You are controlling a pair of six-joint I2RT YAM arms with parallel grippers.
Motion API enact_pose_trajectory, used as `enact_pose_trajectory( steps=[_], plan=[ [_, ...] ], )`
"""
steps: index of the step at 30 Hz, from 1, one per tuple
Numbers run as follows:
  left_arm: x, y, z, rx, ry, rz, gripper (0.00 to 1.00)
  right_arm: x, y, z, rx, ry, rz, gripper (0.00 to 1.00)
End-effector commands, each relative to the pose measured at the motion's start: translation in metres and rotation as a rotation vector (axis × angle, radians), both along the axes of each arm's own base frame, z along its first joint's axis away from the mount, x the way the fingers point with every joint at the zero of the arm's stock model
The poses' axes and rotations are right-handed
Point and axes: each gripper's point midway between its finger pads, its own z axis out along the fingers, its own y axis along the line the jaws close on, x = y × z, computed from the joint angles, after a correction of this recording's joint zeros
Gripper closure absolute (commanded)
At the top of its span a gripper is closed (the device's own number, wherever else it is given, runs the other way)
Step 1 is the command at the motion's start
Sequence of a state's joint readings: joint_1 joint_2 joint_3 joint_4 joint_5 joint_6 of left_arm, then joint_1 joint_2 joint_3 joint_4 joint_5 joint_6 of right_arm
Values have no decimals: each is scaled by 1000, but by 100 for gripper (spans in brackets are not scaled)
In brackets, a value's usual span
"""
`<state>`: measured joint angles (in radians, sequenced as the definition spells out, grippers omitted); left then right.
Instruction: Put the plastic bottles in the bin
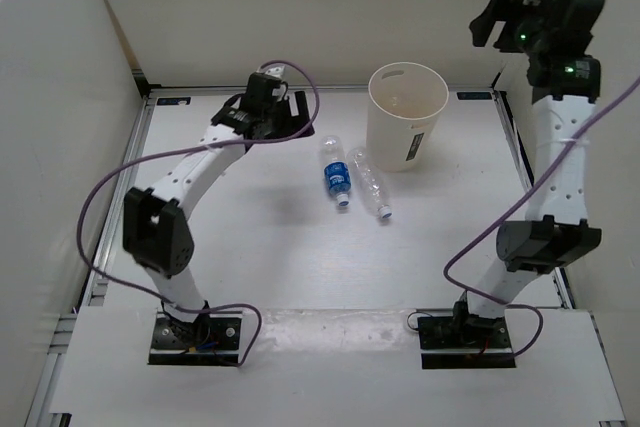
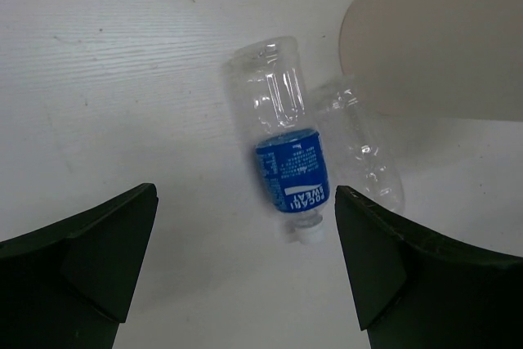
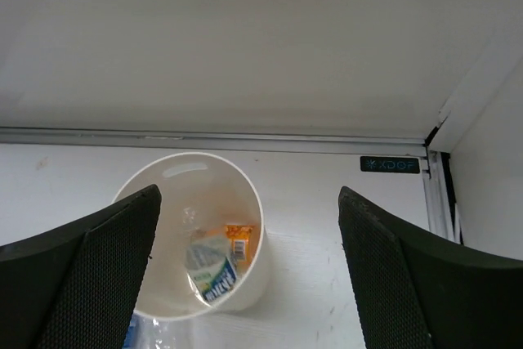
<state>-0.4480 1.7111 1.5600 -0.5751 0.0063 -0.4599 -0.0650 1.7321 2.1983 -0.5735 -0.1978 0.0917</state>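
Standing at the near edge and calling the far wall twelve o'clock, I see the bin [image 1: 407, 112] upright on the table [image 1: 250, 237] at about one o'clock from its middle. Two bottles lie at the bottom of it: the green-white label bottle [image 3: 211, 271] and the orange bottle [image 3: 239, 239].

Two more lie on their sides just off the bin's foot, at its seven o'clock. They are the blue label bottle [image 1: 337, 172] and the plain clear bottle [image 1: 372, 184], caps toward six. They are side by side and so close that I can't say whether they touch.

The left gripper [image 2: 245, 202] hangs low at nine o'clock of the pair, its claw released wide with nothing in it, looking at the blue-labelled one. The right gripper [image 3: 249, 198] sits high at about three o'clock of the bin, looking toward the far wall, fingers spread and empty.

Both bottles look empty, so I'd expect them to be very light, thin-walled and springy. They would likely dent under a hard squeeze, roll at a nudge and slip on the smooth plastic. I'd take the blue one across its body at the label band, jaws square to its length. The outer jaw should come down on its free nine o'clock side, so the neighbour isn't knocked rolling. A gentle close should do.
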Motion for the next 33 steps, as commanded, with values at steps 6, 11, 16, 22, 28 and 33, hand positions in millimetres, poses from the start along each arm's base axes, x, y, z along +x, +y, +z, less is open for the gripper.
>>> enact_pose_trajectory(
  steps=[6, 11, 16, 22, 28, 33],
  plan=[
    [10, -41, -47, -37, 183, -12, 0, -111, 14, 20, -105, 26, 105, 10],
    [12, -61, -89, -43, 277, -19, 0, -143, -5, -18, -150, 106, 65, 10],
    [30, -84, -94, -36, 279, -91, 0, -174, -55, -51, 95, 213, -93, 10],
    [38, -98, -98, -52, 277, -128, 0, -174, -76, -79, 187, 334, -114, 10],
    [27, -102, -128, -61, 395, -142, 0, -169, -93, -89, 228, 350, -154, 10],
    [30, -122, -142, -122, 452, -147, 0, -171, -100, -95, 243, 371, -162, 10]
  ],
)
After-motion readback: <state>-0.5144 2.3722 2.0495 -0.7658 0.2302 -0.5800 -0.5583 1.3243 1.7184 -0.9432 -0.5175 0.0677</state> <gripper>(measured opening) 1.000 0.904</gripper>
